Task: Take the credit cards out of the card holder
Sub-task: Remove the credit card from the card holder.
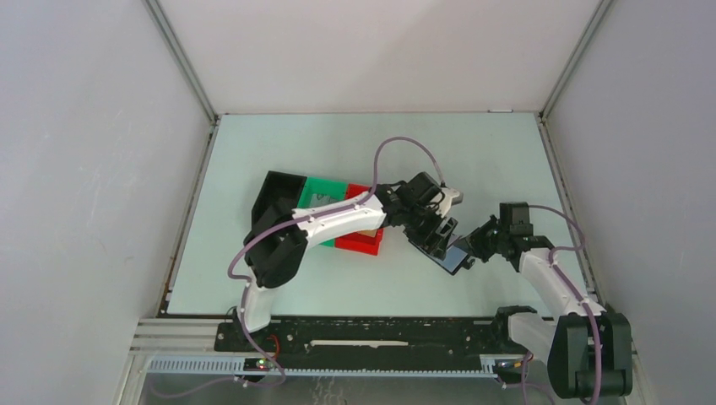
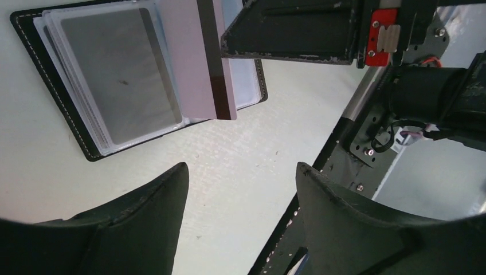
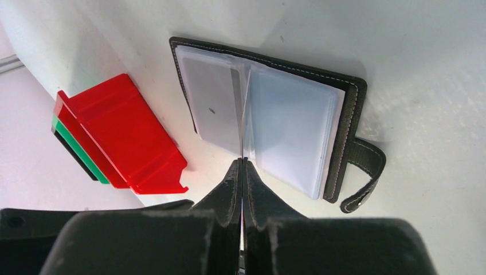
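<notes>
So, right gripper [image 3: 242, 164]: jaws clenched flat on the edge of one credit card [image 2: 186, 57], a pale card with a dark stripe. It stands on edge over the middle fold of the card holder [image 3: 352, 109]. From the right wrist view that card is just a thin line, and I can't tell if its far end is clear of the sleeves. Left gripper [image 2: 240, 169]: jaws spread wide and closing in on the striped card that the right gripper holds. The card holder lies open and flat on the table, clear sleeves fanned out, strap tab sticking out on one side. Another greyish card [image 2: 120, 74] sits inside a sleeve on one half. Off to one side of the card holder there's a row of bins touching each other: red bin [image 3: 123, 134] nearest to it, then green bin [image 1: 325, 192], then black bin [image 1: 279, 196].
</notes>
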Controlling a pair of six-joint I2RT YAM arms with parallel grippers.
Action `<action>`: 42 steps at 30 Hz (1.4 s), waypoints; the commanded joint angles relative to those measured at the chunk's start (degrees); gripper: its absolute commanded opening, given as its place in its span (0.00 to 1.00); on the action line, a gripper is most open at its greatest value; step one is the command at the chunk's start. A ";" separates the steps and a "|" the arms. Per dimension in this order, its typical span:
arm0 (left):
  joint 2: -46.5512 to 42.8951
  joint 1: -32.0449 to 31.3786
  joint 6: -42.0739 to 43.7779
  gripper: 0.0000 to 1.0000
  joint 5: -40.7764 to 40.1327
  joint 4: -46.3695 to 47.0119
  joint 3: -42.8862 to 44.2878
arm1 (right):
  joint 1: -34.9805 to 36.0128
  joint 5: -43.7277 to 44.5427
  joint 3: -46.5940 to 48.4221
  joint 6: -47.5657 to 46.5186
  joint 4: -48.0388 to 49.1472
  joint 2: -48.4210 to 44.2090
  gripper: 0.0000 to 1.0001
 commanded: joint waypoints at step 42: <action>9.60 9.13 -9.62 0.65 3.58 4.74 4.30 | 1.92 -2.11 -1.73 -1.94 14.83 8.52 0.16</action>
